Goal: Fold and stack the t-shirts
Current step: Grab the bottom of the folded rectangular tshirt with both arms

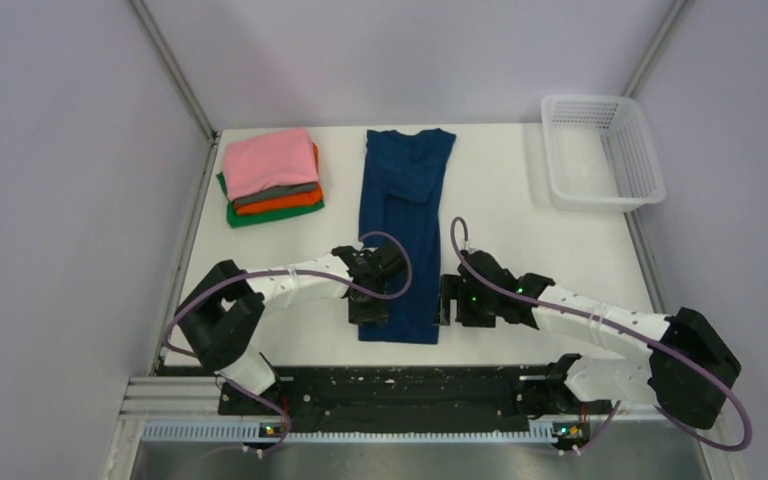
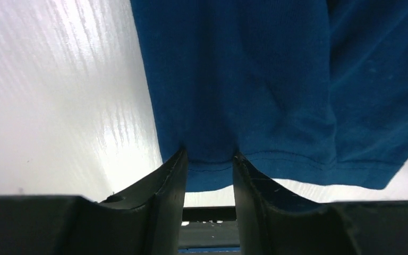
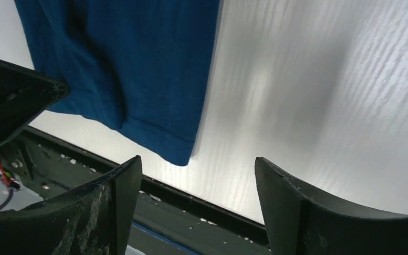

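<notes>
Navy blue cloth t-shirt, already folded lengthwise into a long narrow strip, lies along the middle of the white table. A stack of folded pink, grey, orange and green t-shirts sits at the far left corner. By my reading, the crosswise folds and the move onto the stack are what is left. The left gripper straddles the near hem, jaws apart with flat cloth between them and no pinch visible. The right gripper gapes wide just beside the other hem corner, holding nothing. A white plastic mesh basket stands far right.
</notes>
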